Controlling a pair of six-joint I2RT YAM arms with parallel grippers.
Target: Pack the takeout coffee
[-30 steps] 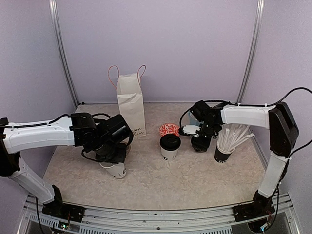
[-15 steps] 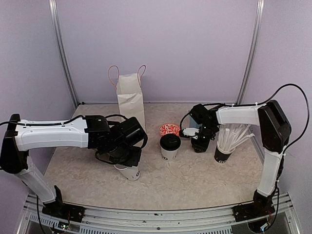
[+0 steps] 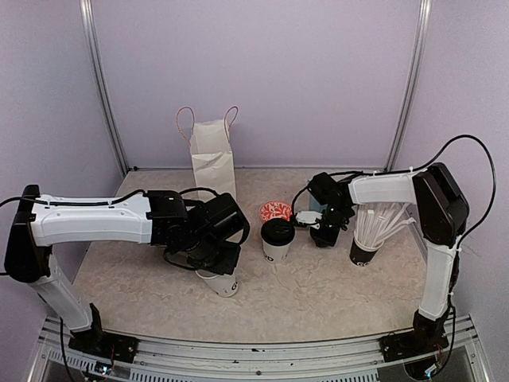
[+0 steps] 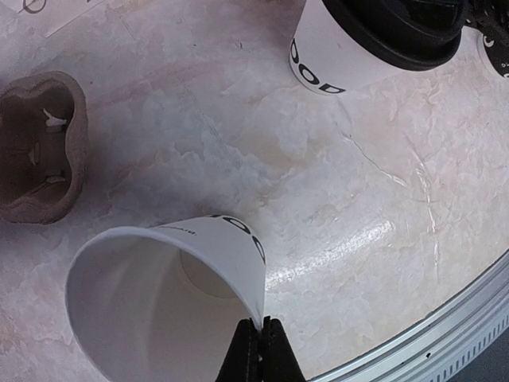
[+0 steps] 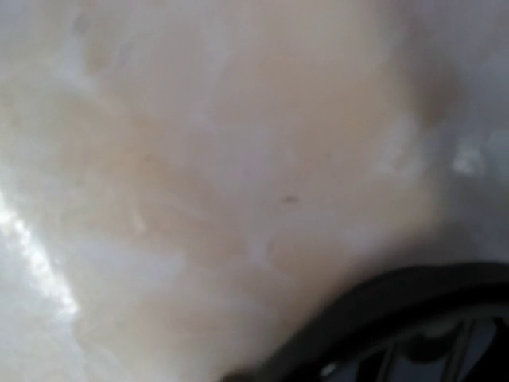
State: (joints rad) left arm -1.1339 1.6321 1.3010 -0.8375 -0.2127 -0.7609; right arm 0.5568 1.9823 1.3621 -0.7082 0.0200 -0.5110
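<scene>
An open white paper cup (image 4: pixel 159 294) without a lid hangs just above the table, and my left gripper (image 4: pixel 260 328) is shut on its rim. In the top view this cup (image 3: pixel 225 283) sits under the left wrist, near the front middle. The second takeout coffee cup (image 3: pixel 277 239), with its black lid on, stands at the centre and shows at the top of the left wrist view (image 4: pixel 350 48). My right gripper (image 3: pixel 323 232) is down at the table just right of it. The right wrist view is blurred, showing a black curved rim (image 5: pixel 413 318). The right fingers do not show.
A white paper bag (image 3: pixel 215 167) with handles stands at the back. A red patterned disc (image 3: pixel 276 211) lies behind the lidded cup. A dark cup of white straws (image 3: pixel 366 248) stands at the right. A brown cardboard cup carrier (image 4: pixel 40 151) lies to the left.
My left arm has carried the open cup to the right and nearer the front, towards the lidded cup. The right gripper has come down to the table.
</scene>
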